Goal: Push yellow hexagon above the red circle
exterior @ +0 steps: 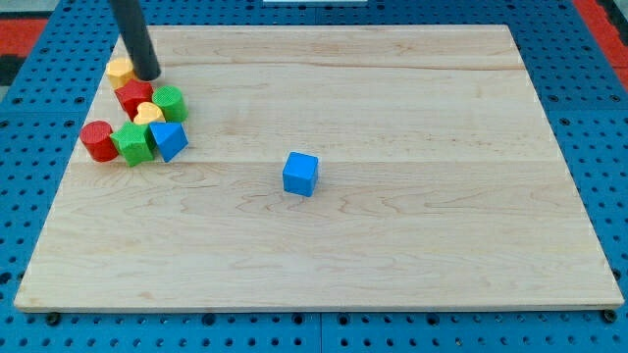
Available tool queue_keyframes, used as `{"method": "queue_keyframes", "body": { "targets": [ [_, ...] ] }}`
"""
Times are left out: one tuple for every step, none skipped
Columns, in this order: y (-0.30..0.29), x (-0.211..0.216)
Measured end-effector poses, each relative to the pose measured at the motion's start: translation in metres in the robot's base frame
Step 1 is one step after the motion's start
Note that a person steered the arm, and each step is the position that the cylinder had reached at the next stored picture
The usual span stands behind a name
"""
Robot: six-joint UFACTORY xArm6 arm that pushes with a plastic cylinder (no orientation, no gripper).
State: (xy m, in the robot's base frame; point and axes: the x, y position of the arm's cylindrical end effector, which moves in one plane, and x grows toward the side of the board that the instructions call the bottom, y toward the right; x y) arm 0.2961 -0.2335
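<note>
This looks like a robotics lab bench, not a home or shop. A pale wooden table (392, 235) of glued planks lies on a blue perforated base (589, 108) with regular rows of holes, the sort used for mounting fixtures. A red strip (20, 29) edges the view's top corners. Small coloured test blocks (137, 123) sit on the wood, toy-like and uniform.

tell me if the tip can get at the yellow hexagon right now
Probably yes: my tip sits right beside the yellow hexagon, on its right in the view, with nothing between them.
</note>
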Motion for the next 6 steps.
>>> {"method": "queue_keyframes", "body": {
  "targets": [
    [-0.003,0.000],
    [0.000,-0.018],
    [-0.013,-0.042],
    [-0.054,-0.057],
    [-0.071,-0.056],
    [-0.063,-0.032]
  ]
}}
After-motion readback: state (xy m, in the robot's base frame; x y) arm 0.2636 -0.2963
